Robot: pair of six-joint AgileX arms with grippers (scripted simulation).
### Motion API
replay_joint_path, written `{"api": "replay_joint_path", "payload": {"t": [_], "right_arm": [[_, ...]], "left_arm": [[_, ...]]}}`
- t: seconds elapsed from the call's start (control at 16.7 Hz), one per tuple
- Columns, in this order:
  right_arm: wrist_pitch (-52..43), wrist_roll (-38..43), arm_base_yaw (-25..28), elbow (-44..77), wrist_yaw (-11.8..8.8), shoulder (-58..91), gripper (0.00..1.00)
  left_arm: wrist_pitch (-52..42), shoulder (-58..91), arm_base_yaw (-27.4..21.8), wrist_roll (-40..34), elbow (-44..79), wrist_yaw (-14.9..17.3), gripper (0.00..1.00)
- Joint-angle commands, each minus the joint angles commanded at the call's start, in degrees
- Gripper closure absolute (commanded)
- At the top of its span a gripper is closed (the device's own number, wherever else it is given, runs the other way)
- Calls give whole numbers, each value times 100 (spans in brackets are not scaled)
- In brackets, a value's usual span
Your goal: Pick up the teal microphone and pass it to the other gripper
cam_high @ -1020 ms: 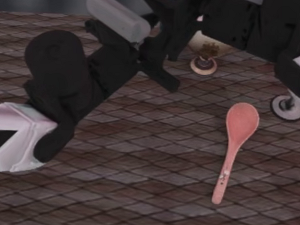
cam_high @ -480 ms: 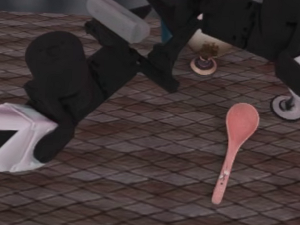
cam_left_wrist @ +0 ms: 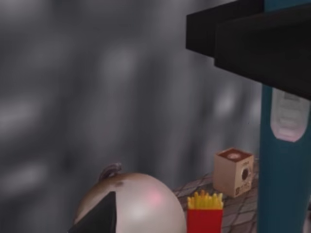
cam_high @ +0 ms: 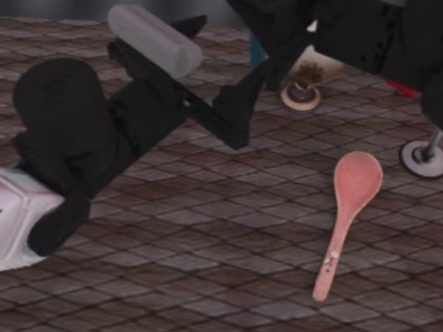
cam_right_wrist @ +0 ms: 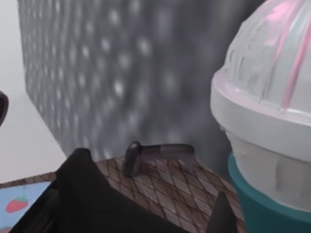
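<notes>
- The teal microphone (cam_high: 256,50) is held off the table at about 12 o'clock in the top view. It is clamped by the right gripper (cam_high: 273,34), whose jaws are closed on its handle.
- The pick-up is judged done. The handover is judged done.
- The left gripper (cam_high: 220,72) is reached in from 9 o'clock with its jaws apart, near the microphone but not around it.
- In the left wrist view the teal handle and its white switch strip (cam_left_wrist: 286,116) are seen just beside that gripper.
- What is judged left: the left gripper is to be drawn back, while the handle is kept by the right.
- The table (cam_high: 202,283) is covered in a brown diamond-tile pattern. A pink spoon (cam_high: 348,216) lies at 4 o'clock, and a box of fries (cam_left_wrist: 205,213) and a small carton (cam_left_wrist: 234,172) stand farther back.
- A blurred grey wall is seen behind.
</notes>
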Motion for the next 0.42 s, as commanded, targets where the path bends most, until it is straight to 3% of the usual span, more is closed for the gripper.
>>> {"api": "replay_joint_path", "payload": {"t": [0.24, 0.42], "right_arm": [[26, -22, -367, -281, -414, -302, 100], [25, -56, -476, -366, -523, -376, 100]], "left_arm": [[-18, -904, 209, -26, -872, 133, 0], [-6, -1097, 259, -35, -1061, 175, 0]]}}
